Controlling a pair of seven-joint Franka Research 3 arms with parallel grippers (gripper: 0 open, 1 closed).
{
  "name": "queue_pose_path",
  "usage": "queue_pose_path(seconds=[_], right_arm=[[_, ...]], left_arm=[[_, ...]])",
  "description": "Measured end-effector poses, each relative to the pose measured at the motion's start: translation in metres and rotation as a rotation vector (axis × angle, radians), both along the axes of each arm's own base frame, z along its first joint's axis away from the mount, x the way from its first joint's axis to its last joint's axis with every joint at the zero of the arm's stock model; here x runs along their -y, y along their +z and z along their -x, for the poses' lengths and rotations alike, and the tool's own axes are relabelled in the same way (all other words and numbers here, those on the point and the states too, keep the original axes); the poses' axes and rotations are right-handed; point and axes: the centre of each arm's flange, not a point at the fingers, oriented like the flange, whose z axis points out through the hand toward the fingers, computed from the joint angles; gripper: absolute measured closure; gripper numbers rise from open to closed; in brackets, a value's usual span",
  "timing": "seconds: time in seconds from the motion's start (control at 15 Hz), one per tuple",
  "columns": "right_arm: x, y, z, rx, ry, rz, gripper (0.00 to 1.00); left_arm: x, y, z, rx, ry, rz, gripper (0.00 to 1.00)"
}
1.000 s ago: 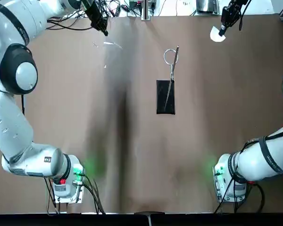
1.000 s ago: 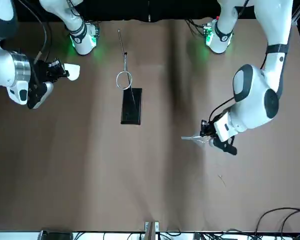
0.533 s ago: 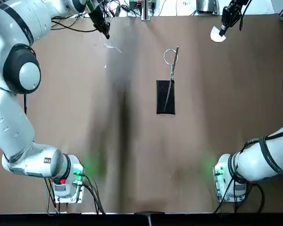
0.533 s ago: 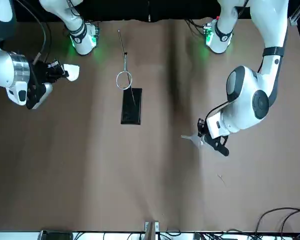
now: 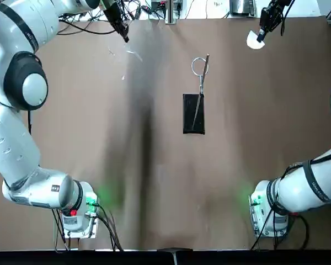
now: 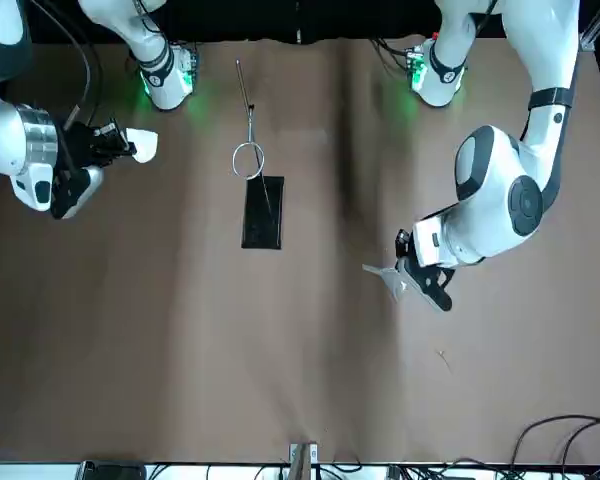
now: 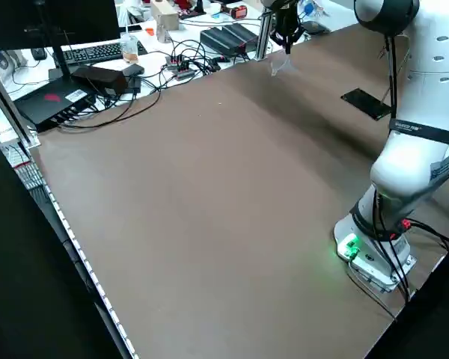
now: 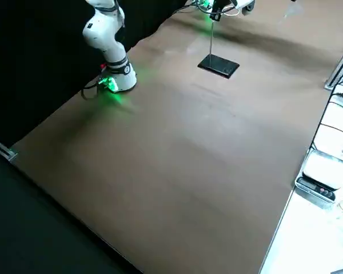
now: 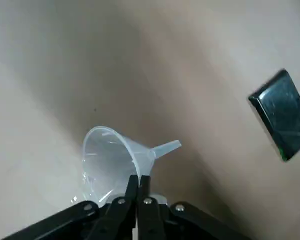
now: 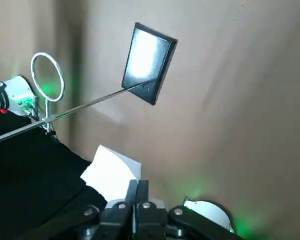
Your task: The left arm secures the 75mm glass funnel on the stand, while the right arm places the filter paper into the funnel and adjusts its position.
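While both pieces are already picked up, the job's only about half done, I'd say: L tool [image 9: 138,181] is pinched on the rim of the glass funnel [image 9: 115,162], R tool [image 10: 138,185] clamped on the filter paper [image 10: 111,175], each held at its fingertips. Stand [image 5: 193,113] sits on the surface [image 5: 171,182] betw. the two tools, well apart from both; its ring [image 5: 199,66] has no funnel in it. Left to do: funnel into ring, then paper into funnel, then a bit of adjusting.

Funnel's just beyond L tool's tips, tilted, not upright. Its long axis runs slantwise across the L fingers, wide mouth to one side of them, stem out the other, twd the stand side. Prob. needs turning stem-down before it'll seat. Paper sticks out past R tool's tips, folded; can't tell for sure which way its point faces. R likely waits w/ paper till the funnel's in; thin rod could get knocked if L comes in low.
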Motion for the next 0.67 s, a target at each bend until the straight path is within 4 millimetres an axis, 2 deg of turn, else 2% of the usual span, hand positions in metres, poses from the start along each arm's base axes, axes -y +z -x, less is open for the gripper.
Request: queue_pose_path(seconds=[0.4, 0.67], right_arm=[[0.002, -0.001, 0.000, -0.002, -0.004, 0.000, 0.99], [0.002, -0.001, 0.000, -0.003, -0.004, 0.000, 0.99]], left_arm=[[0.031, 0.034, 0.000, 0.214, -0.385, 0.063, 0.97], [0.053, 0.078, 0.014, 0.362, -0.616, 0.081, 0.97]])
